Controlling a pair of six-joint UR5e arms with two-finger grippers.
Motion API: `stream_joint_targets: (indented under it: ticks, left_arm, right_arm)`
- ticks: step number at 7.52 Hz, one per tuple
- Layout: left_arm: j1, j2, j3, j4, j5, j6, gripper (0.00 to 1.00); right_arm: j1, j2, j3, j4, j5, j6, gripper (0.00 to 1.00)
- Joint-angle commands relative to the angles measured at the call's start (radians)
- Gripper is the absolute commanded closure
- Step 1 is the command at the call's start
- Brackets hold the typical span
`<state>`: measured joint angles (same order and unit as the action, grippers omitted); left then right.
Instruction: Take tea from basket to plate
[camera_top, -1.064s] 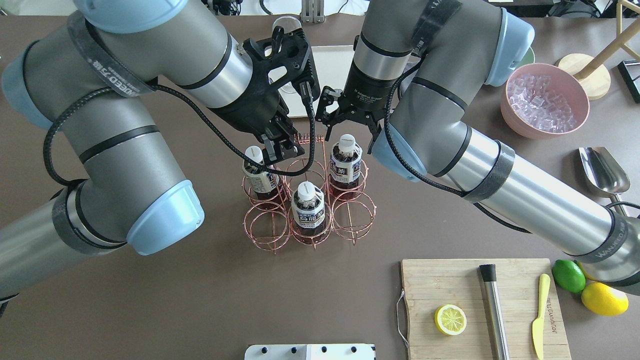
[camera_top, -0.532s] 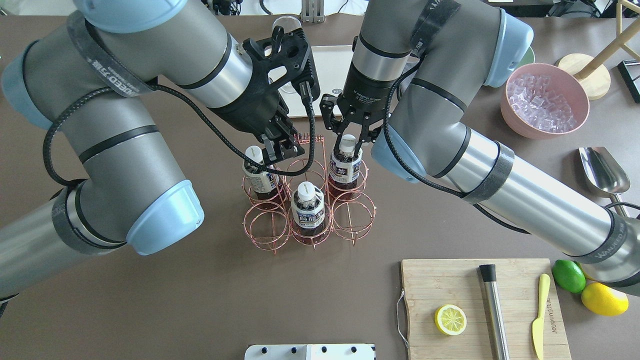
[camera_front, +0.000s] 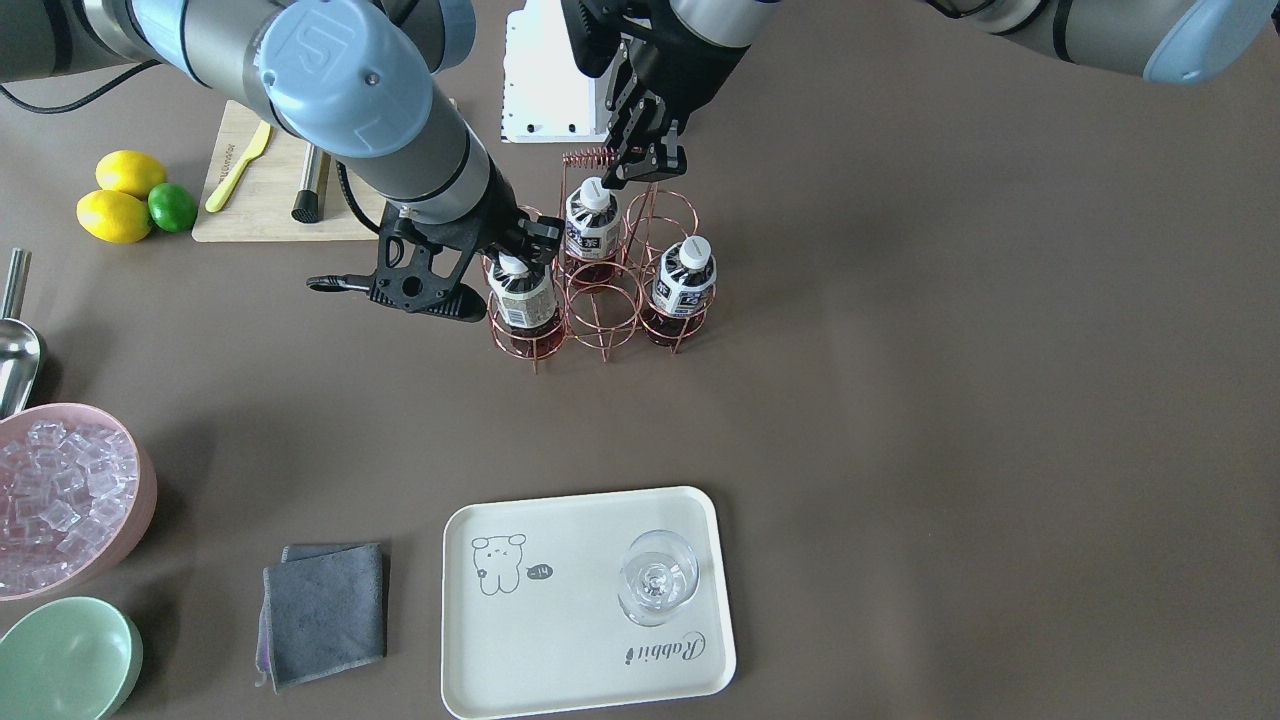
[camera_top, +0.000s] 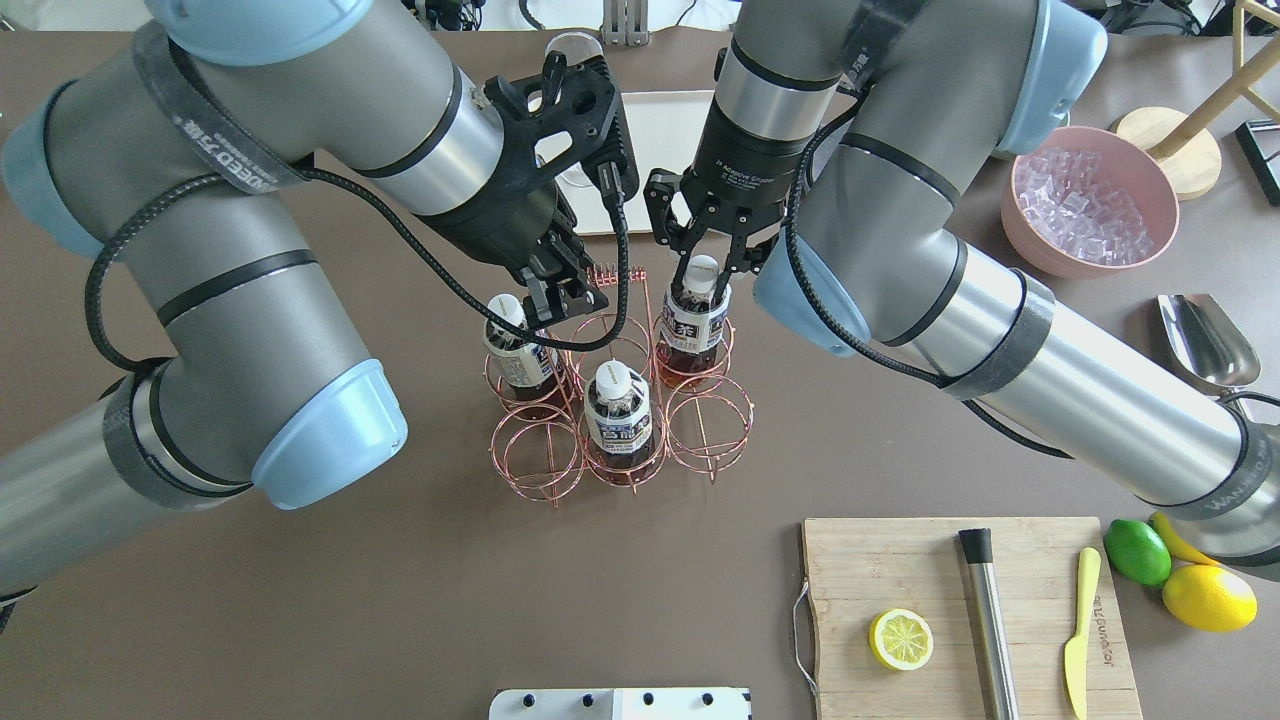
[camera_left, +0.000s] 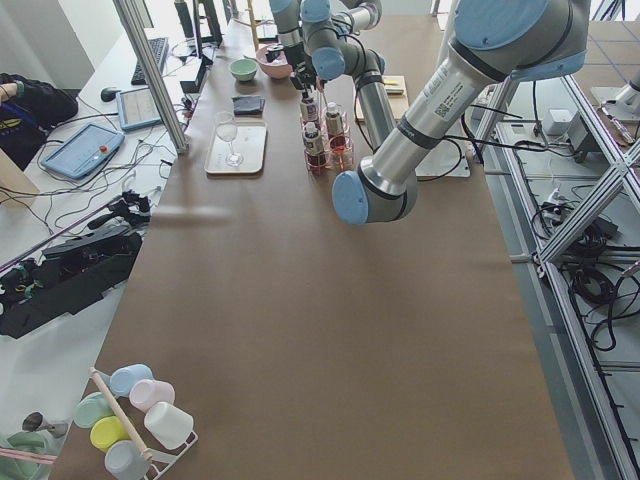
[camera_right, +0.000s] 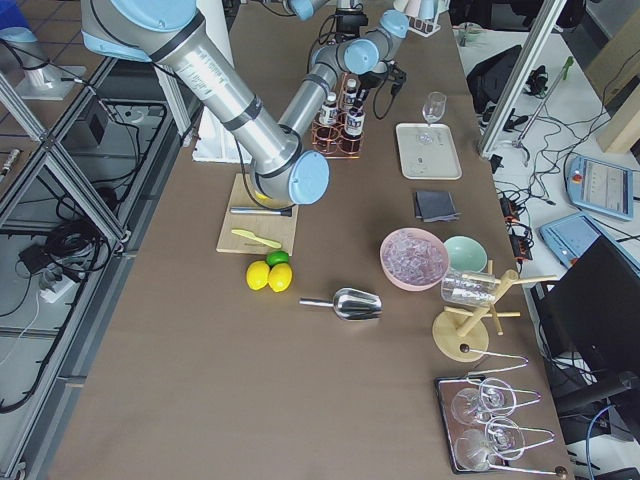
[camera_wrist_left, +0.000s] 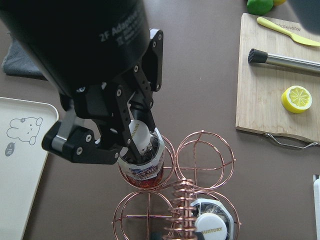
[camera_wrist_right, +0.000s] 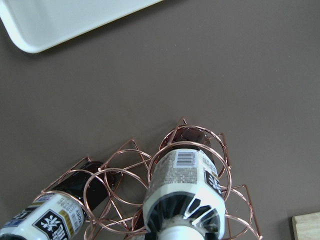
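Front-facing view: the basket (camera_front: 603, 300) stands upper centre, three bottles (camera_front: 683, 275) in it; the plate (camera_front: 560, 640) lies lower centre, a glass (camera_front: 657, 580) on its right part.

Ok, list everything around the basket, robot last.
Small plastic tea bottles: three, reddish-brown, in basket rings.
Copper wire basket: one, rose-gold, mid-table.
Rectangular tray: one, cream, operators' side.
Stemmed glass: one, clear, on tray.
Folded cloth: one, grey, beside tray.
Ice-filled bowl: one, pink, robot's right.
Round bowl: one, mint-green, beside pink bowl.
Metal scoop: one, silver, near pink bowl.
Bamboo board: one, tan, holding lemon half, steel rod, yellow knife.
Lemons: two, yellow, beside board, with one green lime.
Left tool: shut on basket handle.
Right tool: shut on one bottle's top.
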<state>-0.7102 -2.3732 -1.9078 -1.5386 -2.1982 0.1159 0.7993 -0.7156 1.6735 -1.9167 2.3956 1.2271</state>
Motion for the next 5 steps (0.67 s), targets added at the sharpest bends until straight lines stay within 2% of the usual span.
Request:
stream_joint_targets:
  ticks: [1, 3, 4, 5]
  left_arm:
    - [-0.003, 0.008, -0.007, 0.0, 0.0, 0.001, 1.0]
    - [-0.003, 0.015, -0.016, 0.0, 0.0, 0.001, 1.0]
    - [-0.003, 0.015, -0.016, 0.0, 0.0, 0.001, 1.0]
    - [-0.003, 0.015, -0.016, 0.0, 0.0, 0.001, 1.0]
  right_arm:
    - [0.053, 0.129, 0.084, -0.257, 0.005, -0.003, 1.0]
    - [0.107, 0.189, 0.08, -0.343, 0.017, -0.033, 1.0]
    - [0.163, 0.197, 0.05, -0.344, 0.055, -0.084, 1.0]
    - [0.204, 0.218, -0.019, -0.341, 0.062, -0.157, 1.0]
